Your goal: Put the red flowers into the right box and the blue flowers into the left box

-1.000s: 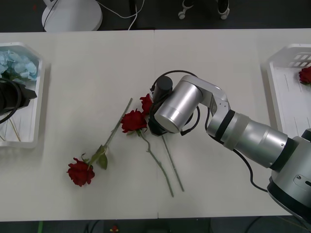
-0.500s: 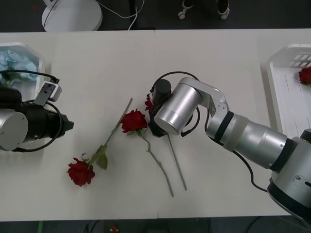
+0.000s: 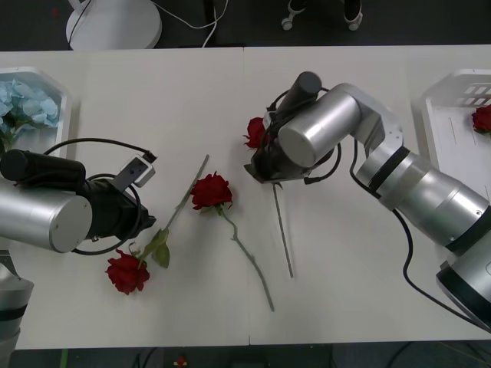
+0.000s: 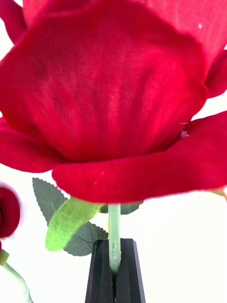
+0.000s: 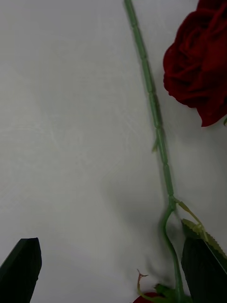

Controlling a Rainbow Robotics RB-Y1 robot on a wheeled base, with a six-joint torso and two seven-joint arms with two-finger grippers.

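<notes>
My right gripper [image 3: 262, 162] is shut on the stem of a red rose [image 3: 255, 132] just under its bloom. Its black fingers [image 4: 101, 274] pinch the green stem, and the big bloom [image 4: 113, 94] rises above them. That stem hangs down to the table [image 3: 285, 238]. Two more red flowers lie on the table: one in the middle [image 3: 211, 190] and one nearer the front left [image 3: 126, 272]. My left gripper [image 5: 113, 277] is open, its fingers on either side of the front-left rose's stem [image 5: 153, 104]. Blue flowers [image 3: 29, 100] lie in the left box [image 3: 63, 123]. The right box [image 3: 449, 153] holds one red rose [image 3: 482, 119].
A seam runs across the white table [image 3: 153, 92] at its middle. A white round base [image 3: 113, 24] and cables stand on the dark floor beyond the far edge. The left arm's cable [image 3: 92, 142] loops over the table beside the left box.
The left arm swung from the left box over to the front-left rose's stem. The right gripper carried its rose up and toward the back right.
</notes>
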